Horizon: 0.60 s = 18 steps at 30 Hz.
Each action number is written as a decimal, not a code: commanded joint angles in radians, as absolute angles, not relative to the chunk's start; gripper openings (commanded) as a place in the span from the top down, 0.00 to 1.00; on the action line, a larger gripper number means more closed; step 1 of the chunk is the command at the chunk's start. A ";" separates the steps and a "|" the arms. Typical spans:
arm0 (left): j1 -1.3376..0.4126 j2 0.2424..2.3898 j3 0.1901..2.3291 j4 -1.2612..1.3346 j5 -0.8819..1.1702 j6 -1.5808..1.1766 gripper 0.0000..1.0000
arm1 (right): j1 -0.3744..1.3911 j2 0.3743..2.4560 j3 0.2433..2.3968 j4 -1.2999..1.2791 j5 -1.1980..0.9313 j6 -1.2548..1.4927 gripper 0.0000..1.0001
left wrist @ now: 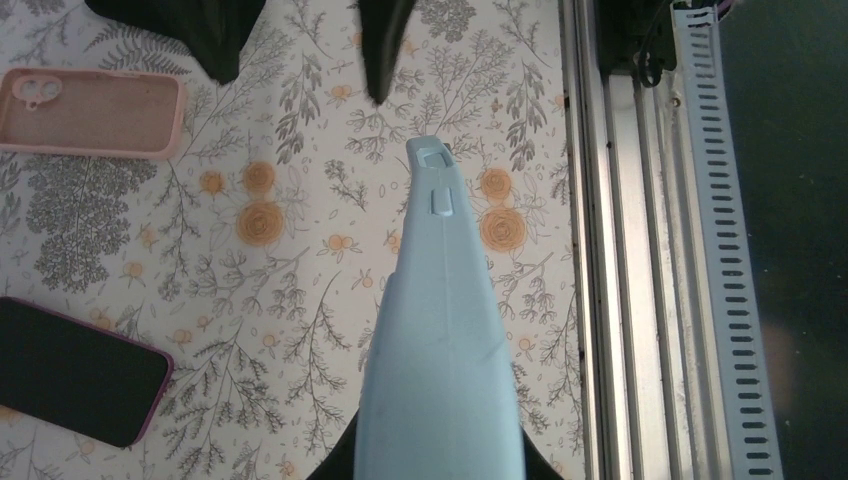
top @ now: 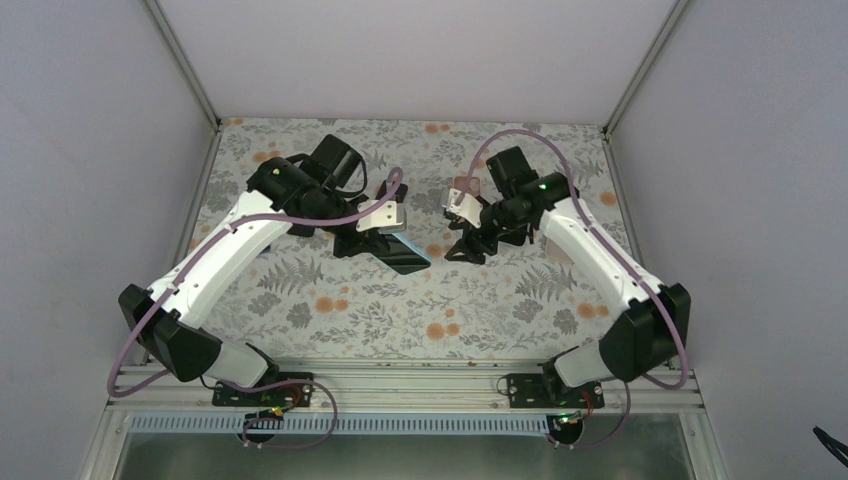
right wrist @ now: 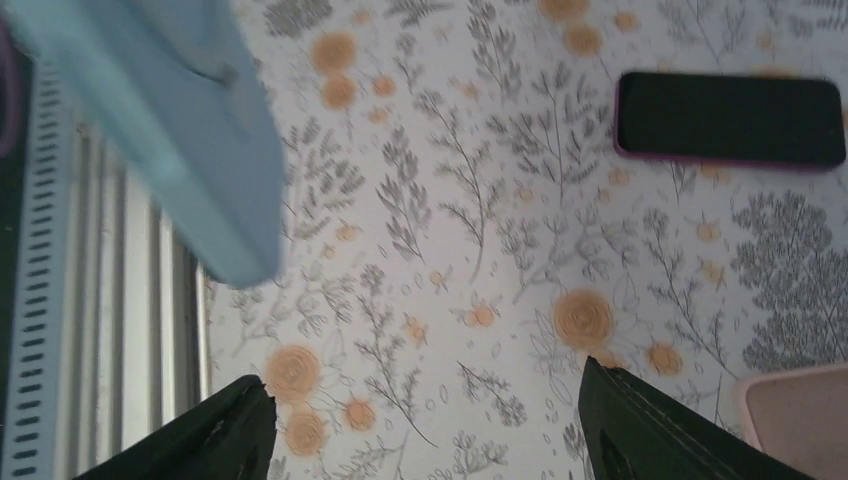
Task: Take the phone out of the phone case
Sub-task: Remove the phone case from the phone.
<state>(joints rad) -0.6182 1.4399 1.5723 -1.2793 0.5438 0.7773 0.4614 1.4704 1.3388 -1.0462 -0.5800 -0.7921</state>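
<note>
My left gripper (left wrist: 437,468) is shut on a light-blue phone case (left wrist: 440,330), which juts out from between its fingers over the floral table. In the top view the held piece (top: 405,255) shows a dark glossy face, tilted, right of the left gripper (top: 372,238). My right gripper (top: 463,246) hangs a short way to its right, open and holding nothing. In the right wrist view the blue case (right wrist: 190,130) is blurred at upper left, apart from the open right gripper (right wrist: 425,420).
An empty pink case (left wrist: 90,112) lies flat beyond the right fingers, also seen as a pink case corner (right wrist: 800,420). A black phone with a magenta rim (left wrist: 75,370) (right wrist: 730,120) lies flat on the table. The metal rail (left wrist: 640,250) runs along the near edge.
</note>
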 commanded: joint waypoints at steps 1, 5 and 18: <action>-0.617 1.448 1.579 -1.228 0.581 0.779 0.98 | 0.458 1.425 1.310 -1.046 -0.704 -0.801 0.22; -0.617 1.458 1.591 -1.221 0.571 0.767 0.98 | 0.461 1.438 1.307 -1.056 -0.742 -0.810 0.25; -0.617 1.472 1.616 -1.231 0.596 0.758 0.98 | 0.468 1.472 1.303 -0.983 -0.753 -0.785 0.29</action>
<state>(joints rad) -0.6182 1.4654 1.5738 -1.2545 0.5430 0.7700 0.4637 1.4437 1.2915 -1.0096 -0.7074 -0.7910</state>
